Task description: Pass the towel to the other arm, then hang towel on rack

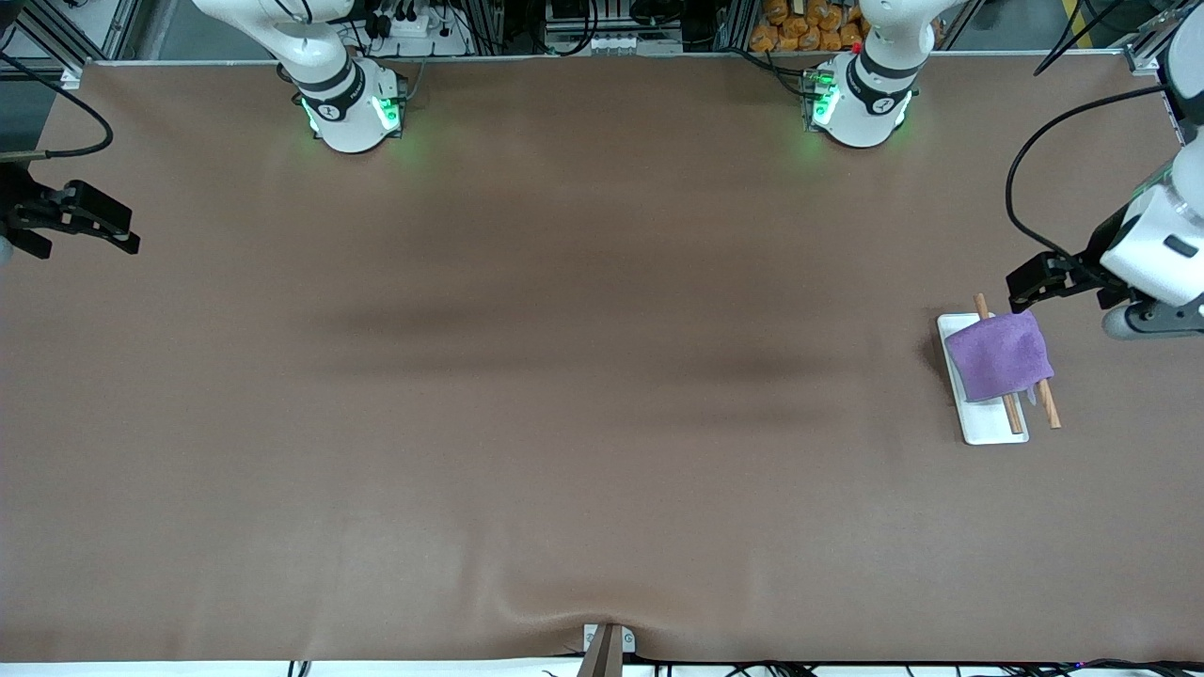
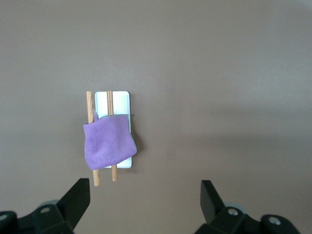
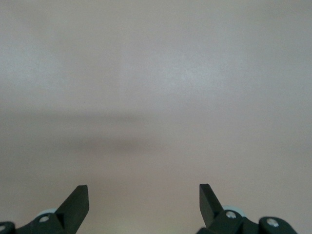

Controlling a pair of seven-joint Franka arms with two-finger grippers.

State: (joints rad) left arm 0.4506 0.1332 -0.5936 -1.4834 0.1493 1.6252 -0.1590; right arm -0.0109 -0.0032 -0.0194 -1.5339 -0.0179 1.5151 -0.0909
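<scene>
So the whole table (image 1: 564,395) is covered in one big brown mat, matte, with soft dark shadow bands across the middle and a little pucker at the edge nearest the front camera, where a small metal bracket (image 1: 607,644) pokes in.

Going across the front view: at the right arm's end the right gripper (image 1: 80,221) sits up in the air over the edge of the mat, fingers spread wide and nothing in them. Its wrist camera only sees bare mat and a faint shadow between the two black fingertips (image 3: 78,202).

Along the top edge are the two white arm bases, both glowing green, and above them a cluttered strip of aluminium framing, cables, a power strip and some orange stuff (image 1: 809,28) piled up.

Over at the left arm's end is the rack (image 1: 983,414): a white flat base with two wooden rods. The towel (image 1: 999,355) is draped over the rods, purple, covering the half of the rack farther from the front camera. The left gripper (image 1: 1035,282) hangs high above that end of the rack, jaws wide apart, not touching the towel, empty.
</scene>
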